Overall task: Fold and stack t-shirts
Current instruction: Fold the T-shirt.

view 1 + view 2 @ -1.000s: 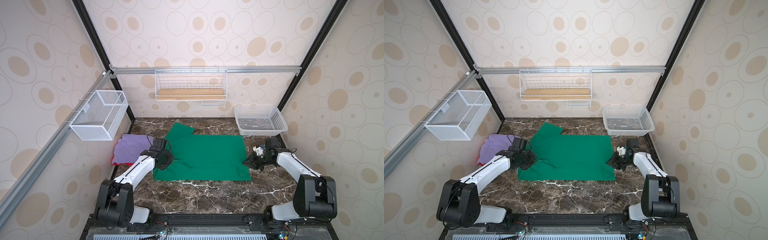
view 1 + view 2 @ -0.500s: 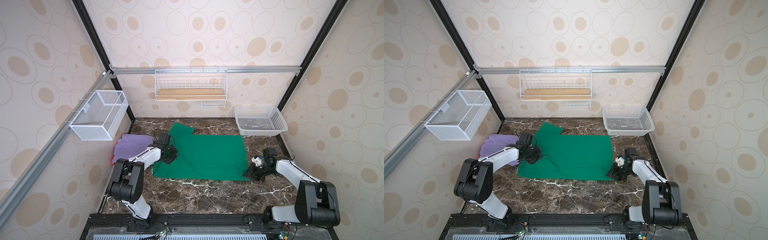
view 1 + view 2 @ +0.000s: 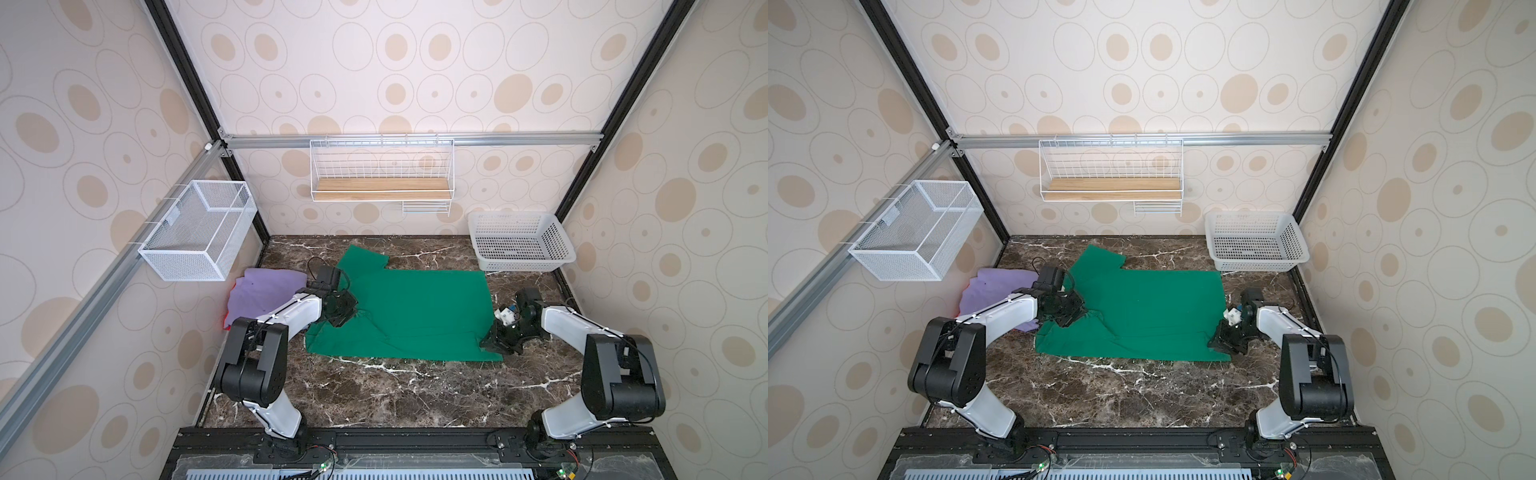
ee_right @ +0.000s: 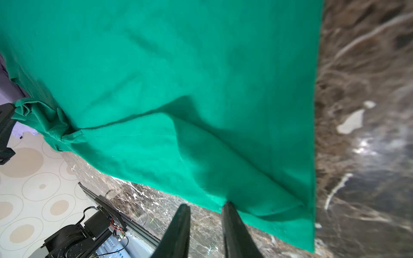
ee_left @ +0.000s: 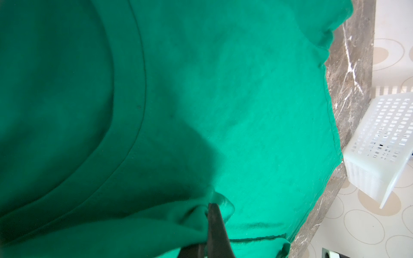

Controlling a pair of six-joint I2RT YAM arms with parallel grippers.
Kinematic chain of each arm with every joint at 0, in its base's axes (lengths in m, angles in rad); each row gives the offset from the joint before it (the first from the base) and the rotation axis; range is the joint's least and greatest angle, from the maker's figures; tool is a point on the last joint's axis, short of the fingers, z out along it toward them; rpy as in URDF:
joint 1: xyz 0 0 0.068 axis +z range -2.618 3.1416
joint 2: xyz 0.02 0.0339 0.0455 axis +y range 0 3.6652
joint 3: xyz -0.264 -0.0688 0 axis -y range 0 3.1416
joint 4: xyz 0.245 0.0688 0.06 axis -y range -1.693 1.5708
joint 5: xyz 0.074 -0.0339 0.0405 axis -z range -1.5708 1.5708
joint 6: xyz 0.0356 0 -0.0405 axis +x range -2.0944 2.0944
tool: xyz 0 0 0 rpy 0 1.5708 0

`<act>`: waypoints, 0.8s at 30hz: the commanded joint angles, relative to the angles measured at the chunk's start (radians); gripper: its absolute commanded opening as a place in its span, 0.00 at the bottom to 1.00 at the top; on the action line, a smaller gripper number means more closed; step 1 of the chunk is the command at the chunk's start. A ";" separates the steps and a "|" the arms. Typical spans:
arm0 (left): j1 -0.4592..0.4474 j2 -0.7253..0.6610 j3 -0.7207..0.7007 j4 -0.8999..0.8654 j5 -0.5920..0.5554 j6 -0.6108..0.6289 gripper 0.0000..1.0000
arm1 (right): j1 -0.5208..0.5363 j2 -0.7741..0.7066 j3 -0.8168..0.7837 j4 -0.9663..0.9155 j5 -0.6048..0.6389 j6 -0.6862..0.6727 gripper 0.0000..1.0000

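The right fingers (image 4: 180, 230) are held spread at the near hem corner of the green t-shirt (image 3: 415, 307). One tip touches its edge and bare tabletop (image 3: 374, 395) shows between them. Nothing is gripped; that corner is likely the intended hold. The shirt is spread flat between both pairs. Farther back, the left fingers (image 5: 216, 234) are pressed together on a bunched fold beside the collar (image 5: 136, 107), probably to lift that shoulder. Beyond them, the lavender t-shirt (image 3: 257, 291) is partly hidden by the left arm (image 3: 291, 311). Of the red t-shirt (image 3: 225, 322) only a sliver is made out.

Left end effector (image 3: 348, 313) closed, right end effector (image 4: 206, 204) ajar
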 commanded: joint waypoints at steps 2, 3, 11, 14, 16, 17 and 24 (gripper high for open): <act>0.006 -0.030 0.040 -0.003 0.006 0.025 0.00 | 0.007 -0.048 0.023 -0.073 0.034 -0.015 0.31; 0.007 -0.031 0.039 -0.002 0.007 0.024 0.00 | 0.006 -0.060 0.015 -0.078 0.039 -0.012 0.33; 0.007 -0.024 0.030 0.007 0.017 0.023 0.00 | 0.006 -0.077 -0.091 -0.010 0.001 0.036 0.39; 0.007 -0.021 0.028 0.010 0.020 0.020 0.00 | 0.007 -0.054 -0.103 0.015 -0.013 0.044 0.39; 0.007 -0.021 0.028 0.012 0.020 0.019 0.00 | 0.007 -0.041 -0.101 0.024 -0.006 0.042 0.39; 0.007 -0.020 0.028 0.013 0.020 0.019 0.00 | 0.008 -0.035 -0.097 0.030 0.003 0.041 0.39; 0.007 -0.009 0.028 0.018 0.022 0.020 0.00 | 0.007 0.027 -0.048 0.060 0.024 0.044 0.38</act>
